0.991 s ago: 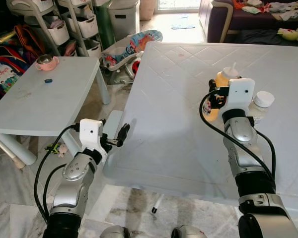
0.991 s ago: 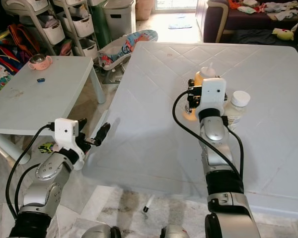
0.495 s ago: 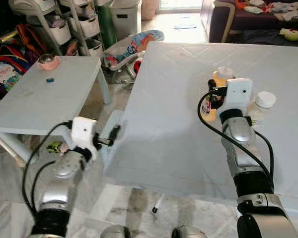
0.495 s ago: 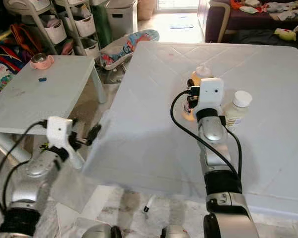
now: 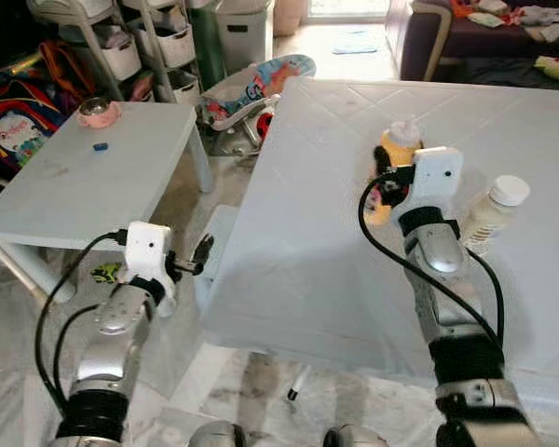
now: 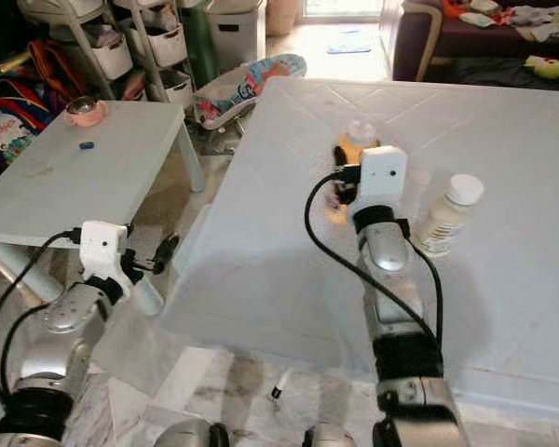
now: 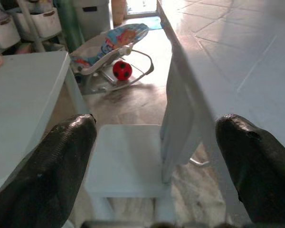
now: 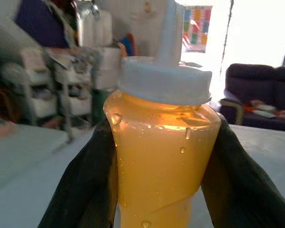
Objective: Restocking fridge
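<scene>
Two white tables (image 5: 317, 279) (bouncer (image 5: 247, 88) between) fill cluttered room.

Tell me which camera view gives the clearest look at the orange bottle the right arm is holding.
The right wrist view: the orange bottle sits close up between the right end effector's fingers, white cap and droplets visible. In the two eye views the wrist housing covers much of it; cap and part of the orange body show. The left wrist view looks at a small white chair.

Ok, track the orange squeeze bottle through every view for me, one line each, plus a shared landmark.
Left eye view: orange squeeze bottle held above the white table, just beyond the right tool.
Right eye view: same bottle, beyond the right wrist housing.
Left wrist view: not in it.
Right wrist view: centre frame, between the two black fingers.
Shared landmark: white-capped bottle right of it, in both eye views.
</scene>
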